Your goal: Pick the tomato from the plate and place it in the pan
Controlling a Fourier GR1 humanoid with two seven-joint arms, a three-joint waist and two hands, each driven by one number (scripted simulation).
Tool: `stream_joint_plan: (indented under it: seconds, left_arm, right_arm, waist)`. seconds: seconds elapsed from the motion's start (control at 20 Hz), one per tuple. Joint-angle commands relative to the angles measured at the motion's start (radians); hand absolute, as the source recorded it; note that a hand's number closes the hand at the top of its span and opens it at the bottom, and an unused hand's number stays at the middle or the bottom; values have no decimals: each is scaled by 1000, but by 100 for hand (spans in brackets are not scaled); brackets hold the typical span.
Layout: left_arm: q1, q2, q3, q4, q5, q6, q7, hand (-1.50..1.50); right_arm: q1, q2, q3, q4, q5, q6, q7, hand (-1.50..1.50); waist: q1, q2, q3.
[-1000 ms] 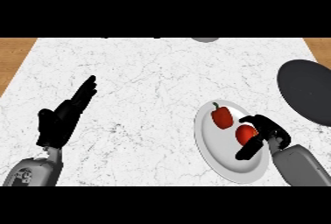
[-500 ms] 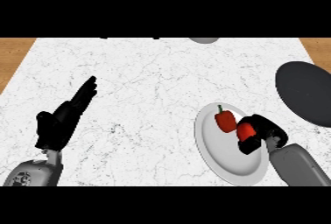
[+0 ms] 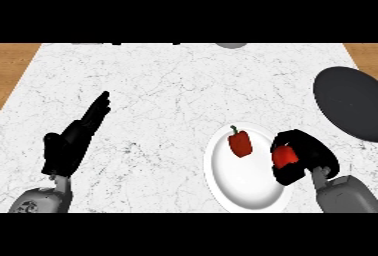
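Note:
A white plate (image 3: 244,182) lies at the lower right of the marble counter. On it rests a red pepper (image 3: 240,144) with a green stem. My right hand (image 3: 310,155) is curled round the red tomato (image 3: 285,155) at the plate's right rim; the fingers hide part of it. The dark pan (image 3: 348,101) sits at the right edge, beyond the plate. My left hand (image 3: 74,140) rests open at the lower left, fingers straight and pointing up-right, far from the plate.
A grey round object (image 3: 232,45) peeks in at the counter's far edge. Wooden surface (image 3: 15,62) shows past the counter's left and right sides. Bare marble (image 3: 170,95) spans the middle between the hands.
My right hand has closed round the tomato and shifted it toward the plate's right rim. The pepper has shifted left with the plate; the left hand has stayed put.

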Motion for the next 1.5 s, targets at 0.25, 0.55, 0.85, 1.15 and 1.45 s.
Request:
stream_joint_plan:
  seconds: [0.25,0.55,0.85,1.15,1.45]
  left_arm:
    - [0,11,31,8,3,9,20,0]
    - [20,-3,16,6,-7,-1,-21,0]
    - [23,29,75,50,37,-65,-69,0]
    - [-19,-15,31,23,-16,-30,-21,0]
    - [10,-14,37,49,-21,-71,-80,0]
  right_arm:
    - [117,-219,28,-481,276,-191,-253,150]
    - [298,-231,-77,-713,362,-374,-283,150]
    - [479,-179,-262,-646,301,-505,-428,150]
    - [386,-95,-404,-397,85,-552,-627,150]
    - [158,-94,-477,-71,78,-514,-737,150]
  waist:
    - [-52,-11,4]
    - [-22,1,4]
    - [0,7,5]
    - [13,10,5]
    - [25,11,4]
